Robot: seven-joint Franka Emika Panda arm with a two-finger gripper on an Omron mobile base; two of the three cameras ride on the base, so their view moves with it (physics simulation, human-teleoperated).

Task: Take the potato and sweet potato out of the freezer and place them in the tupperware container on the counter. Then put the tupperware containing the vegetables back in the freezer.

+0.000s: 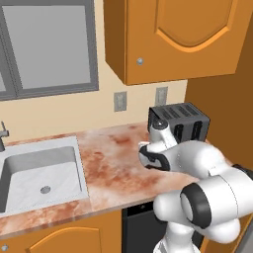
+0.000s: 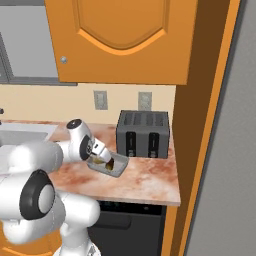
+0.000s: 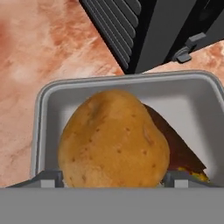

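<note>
In the hand view the tan potato (image 3: 113, 140) fills the gap between my gripper's (image 3: 113, 178) two fingertips (image 3: 50, 178), which touch its sides. It hangs low inside the grey tupperware container (image 3: 131, 78), over the darker sweet potato (image 3: 181, 153) lying on the tray floor. In the right base view the gripper (image 2: 102, 160) points down into the tupperware container (image 2: 119, 169) on the counter (image 2: 150, 182), just left of the toaster. The grey freezer (image 2: 235, 150) stands at the far right.
The dark slotted toaster (image 2: 143, 134) stands right behind the tray, close to the hand. A grey sink (image 1: 42, 173) is set in the counter (image 1: 113, 163) to the left. Orange wall cabinets (image 2: 125, 40) hang overhead, and a black dishwasher (image 2: 130, 220) sits below.
</note>
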